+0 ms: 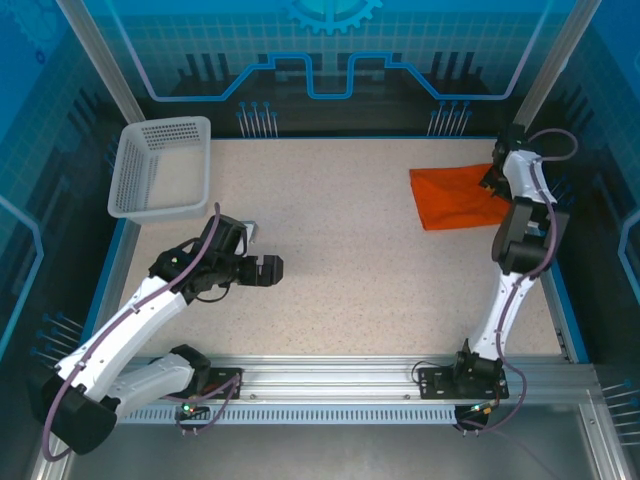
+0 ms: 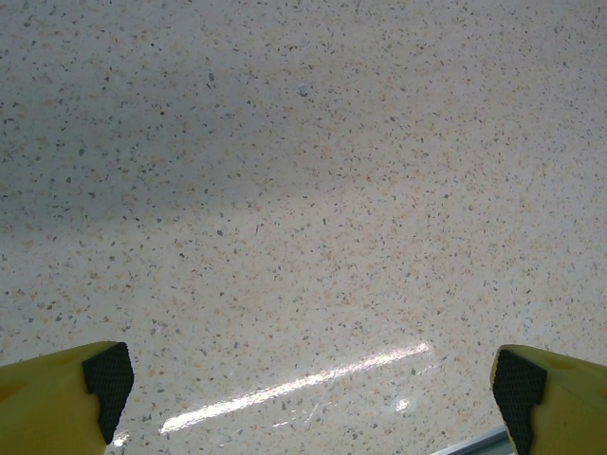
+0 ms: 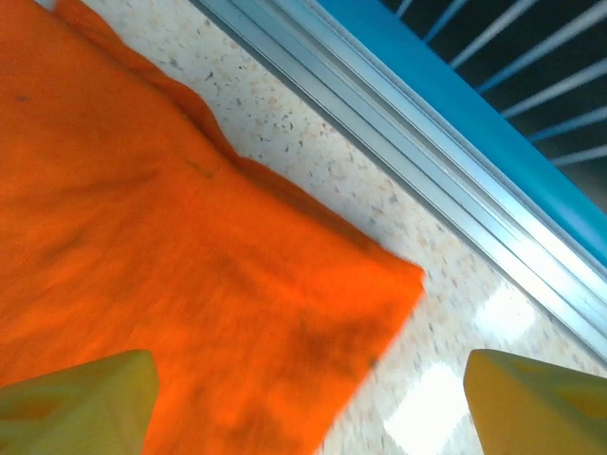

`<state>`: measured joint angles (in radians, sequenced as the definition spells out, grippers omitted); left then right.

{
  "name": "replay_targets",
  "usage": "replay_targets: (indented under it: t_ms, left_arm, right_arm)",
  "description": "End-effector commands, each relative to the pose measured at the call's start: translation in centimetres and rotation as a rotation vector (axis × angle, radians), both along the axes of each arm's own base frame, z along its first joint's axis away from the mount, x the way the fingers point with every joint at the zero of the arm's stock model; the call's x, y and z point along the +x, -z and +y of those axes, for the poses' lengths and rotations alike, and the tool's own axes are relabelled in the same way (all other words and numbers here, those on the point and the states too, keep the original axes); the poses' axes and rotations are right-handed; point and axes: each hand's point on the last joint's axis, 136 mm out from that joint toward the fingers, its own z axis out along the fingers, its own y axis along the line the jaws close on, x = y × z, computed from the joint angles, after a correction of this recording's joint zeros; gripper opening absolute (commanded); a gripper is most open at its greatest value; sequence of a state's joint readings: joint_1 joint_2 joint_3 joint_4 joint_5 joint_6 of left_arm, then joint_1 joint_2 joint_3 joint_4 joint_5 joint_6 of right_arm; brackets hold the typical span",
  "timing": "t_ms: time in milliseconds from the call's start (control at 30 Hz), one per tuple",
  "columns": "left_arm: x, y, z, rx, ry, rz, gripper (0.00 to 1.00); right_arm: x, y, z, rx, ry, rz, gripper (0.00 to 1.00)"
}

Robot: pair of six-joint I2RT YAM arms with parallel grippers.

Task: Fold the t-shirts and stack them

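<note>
A folded bright orange t-shirt [image 1: 455,196] lies flat at the far right of the table. My right gripper [image 1: 493,178] hovers over the shirt's right edge. In the right wrist view its yellow fingers [image 3: 90,398] stand wide apart above a corner of the t-shirt [image 3: 171,256], holding nothing. My left gripper [image 1: 272,270] is at the table's left centre, far from the shirt. In the left wrist view its black pads [image 2: 109,379] are spread wide over bare table, with nothing between them.
A white perforated basket [image 1: 163,168] stands at the far left corner. An aluminium rail with a blue wall [image 3: 446,133] runs close along the shirt's right side. Speckled tabletop [image 1: 340,250] lies between the two arms.
</note>
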<state>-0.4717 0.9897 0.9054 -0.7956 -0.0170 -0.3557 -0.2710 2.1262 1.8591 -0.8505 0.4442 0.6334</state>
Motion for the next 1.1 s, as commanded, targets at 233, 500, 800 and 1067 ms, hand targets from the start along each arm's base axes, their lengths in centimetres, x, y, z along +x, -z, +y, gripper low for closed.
replay_targets:
  t_ms: [233, 500, 800, 1067]
  left_arm:
    - [0.6, -2.4, 3.8, 0.083, -0.132, -0.162, 0.99]
    - [0.6, -7.2, 8.3, 0.073, -0.326, -0.477, 0.99]
    - [4.6, -10.2, 11.6, 0.144, -0.5, -0.813, 0.99]
    - [9.6, -3.2, 18.2, 0.218, -0.7, -0.684, 0.99]
  right_arm:
    - [-1.9, -9.4, 10.2, -0.005, -0.265, -0.514, 1.0]
    - [-7.4, -10.5, 21.5, -0.173, -0.741, -0.737, 1.0]
    - [-11.1, -6.2, 24.5, -0.358, -1.017, -0.694, 1.0]
    - [-11.2, -2.1, 22.8, -0.246, -1.008, -0.686, 1.0]
